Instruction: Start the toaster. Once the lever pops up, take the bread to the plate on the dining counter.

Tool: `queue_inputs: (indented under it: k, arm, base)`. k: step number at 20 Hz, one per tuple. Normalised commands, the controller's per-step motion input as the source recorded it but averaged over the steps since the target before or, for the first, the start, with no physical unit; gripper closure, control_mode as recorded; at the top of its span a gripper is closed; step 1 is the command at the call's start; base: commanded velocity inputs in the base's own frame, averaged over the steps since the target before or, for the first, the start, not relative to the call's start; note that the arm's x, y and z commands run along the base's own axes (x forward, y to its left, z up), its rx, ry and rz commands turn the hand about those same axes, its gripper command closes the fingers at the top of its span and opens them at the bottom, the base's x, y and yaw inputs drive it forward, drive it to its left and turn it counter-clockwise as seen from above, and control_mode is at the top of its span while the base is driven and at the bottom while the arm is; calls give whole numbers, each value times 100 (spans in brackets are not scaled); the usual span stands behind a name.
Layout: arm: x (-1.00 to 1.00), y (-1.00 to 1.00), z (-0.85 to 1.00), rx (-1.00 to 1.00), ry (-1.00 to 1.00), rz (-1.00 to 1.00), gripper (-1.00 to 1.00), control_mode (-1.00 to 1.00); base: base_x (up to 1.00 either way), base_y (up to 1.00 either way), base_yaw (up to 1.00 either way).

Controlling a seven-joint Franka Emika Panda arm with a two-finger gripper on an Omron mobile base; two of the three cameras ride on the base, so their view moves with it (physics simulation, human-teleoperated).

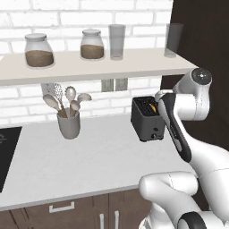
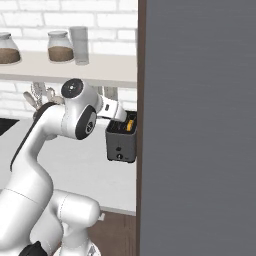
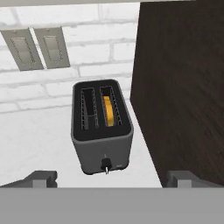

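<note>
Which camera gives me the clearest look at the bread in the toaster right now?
The hand view: it looks down into the toaster, where the bread stands in the right-hand slot. The left base view shows only a sliver of bread beside the arm; the right base view shows its top edge at the dark panel.

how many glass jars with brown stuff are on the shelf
2. One jar stands at the shelf's left end; the other jar stands mid-shelf, beside an empty glass. More may sit beyond the frame's left edge.
</note>
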Motion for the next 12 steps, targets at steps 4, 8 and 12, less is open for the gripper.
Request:
queue_inputs:
  k: [4, 8, 12]
  arm:
    - [0, 0, 0, 0, 0, 0, -100, -100]
    - [0, 0, 0, 0, 0, 0, -100, -100]
    - [0, 0, 0, 0, 0, 0, -100, -100]
  base:
    - [0, 0, 0]
    - [0, 0, 0]
    - [0, 0, 0]
